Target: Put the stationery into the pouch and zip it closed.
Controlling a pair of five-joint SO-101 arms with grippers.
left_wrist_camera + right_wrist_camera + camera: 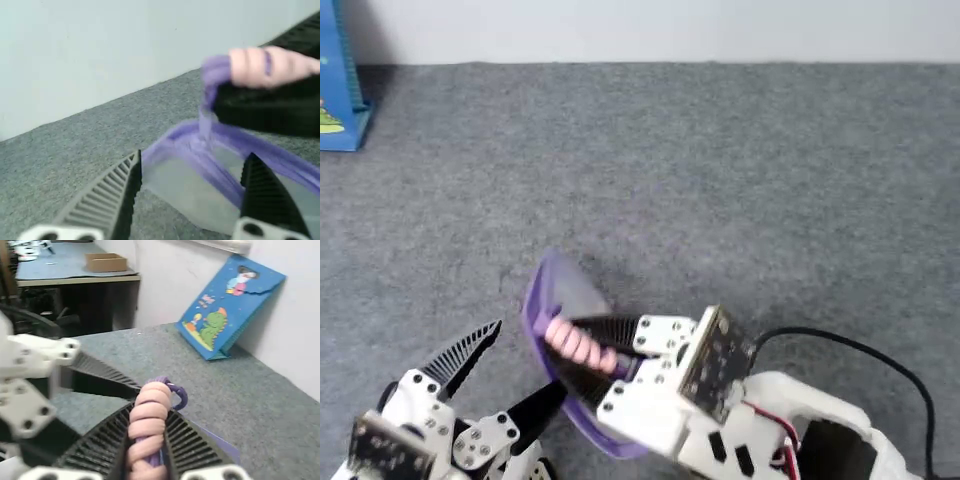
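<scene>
The right gripper [564, 341] pinched a pink twisty thing [578, 347] at the purple pouch [560, 285]. The left gripper [528, 358] was spread wide. I think the zipping was not done yet.

Left gripper [530, 357] is noted raised over the near-left of the table, jaws spread wide. Right gripper [582, 352] is held just beside it (white arm extended from the near right), fingers clamped on a pink ridged item [147, 425].
</scene>
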